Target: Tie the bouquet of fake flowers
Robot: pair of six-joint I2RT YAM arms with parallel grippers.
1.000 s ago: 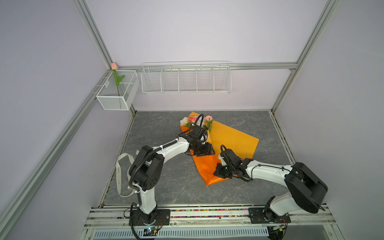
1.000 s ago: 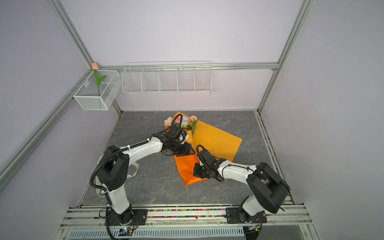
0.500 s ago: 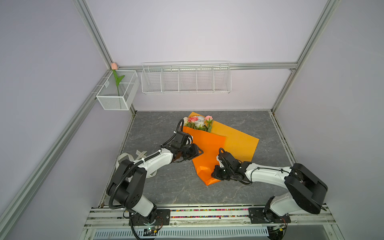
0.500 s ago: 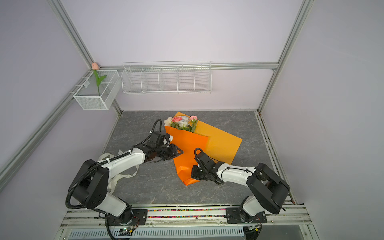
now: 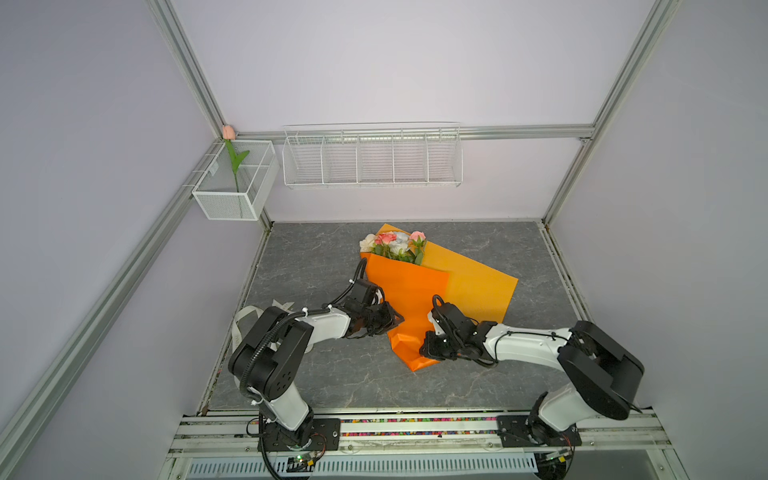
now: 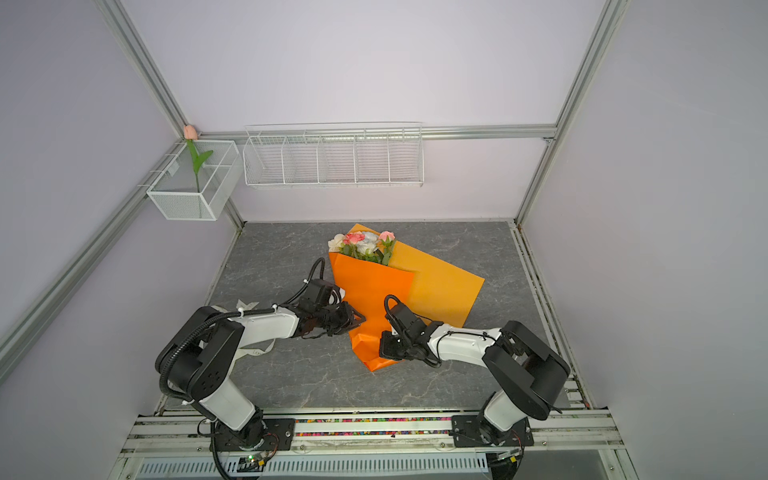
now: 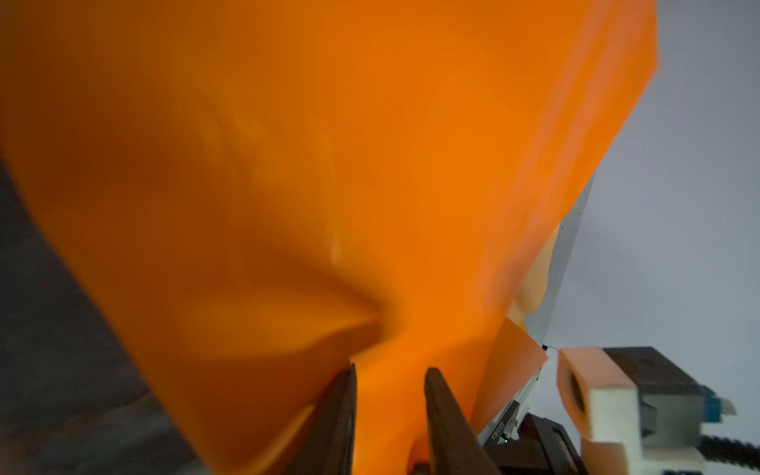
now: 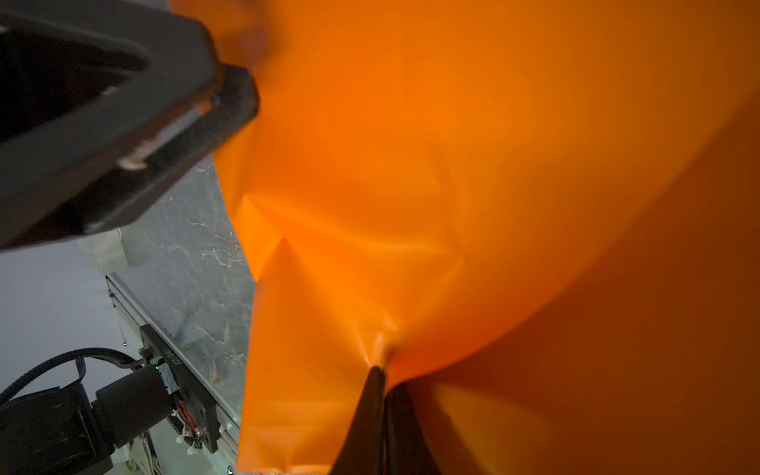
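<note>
Right gripper (image 8: 384, 372): jaws pressed together on a pinch of the wrapping paper (image 5: 409, 291), with creases fanning out from the bite. It sits at 5 o'clock of the paper cone (dial centred on the cone, 12 toward the back wall).
Left gripper (image 7: 388, 370): fingers narrow but apart, with a fold of paper standing between them. Whether they already bite it cannot be told. It sits at 7 o'clock of the cone.
Wrapping paper: orange. The 9 o'clock flap is folded across into a cone, and the 3 o'clock flap lies flat on the table (image 5: 316, 257).
Bouquet (image 5: 395, 245): lying mid-table. The rose heads, white, pink and pale blue, poke out at 12 o'clock, and the narrow foot is at 6.
Ribbon (image 5: 237, 332): pale strip at 9 o'clock, well apart from the cone and partly under the left arm. Probably the tie.
Wire basket (image 5: 232, 203): on the wall at 10 o'clock, holding one tulip (image 5: 227, 133).
Wire shelf (image 5: 372, 158): on the back wall at 12 o'clock.
Step in hand: gathering the cone's lower part, by judgement.
Handling note: seat the left fingers fully on the fold before any pull. Draw both pinches together gently, since thin paper likely tears at a bite. Leave the neck free for the ribbon.
</note>
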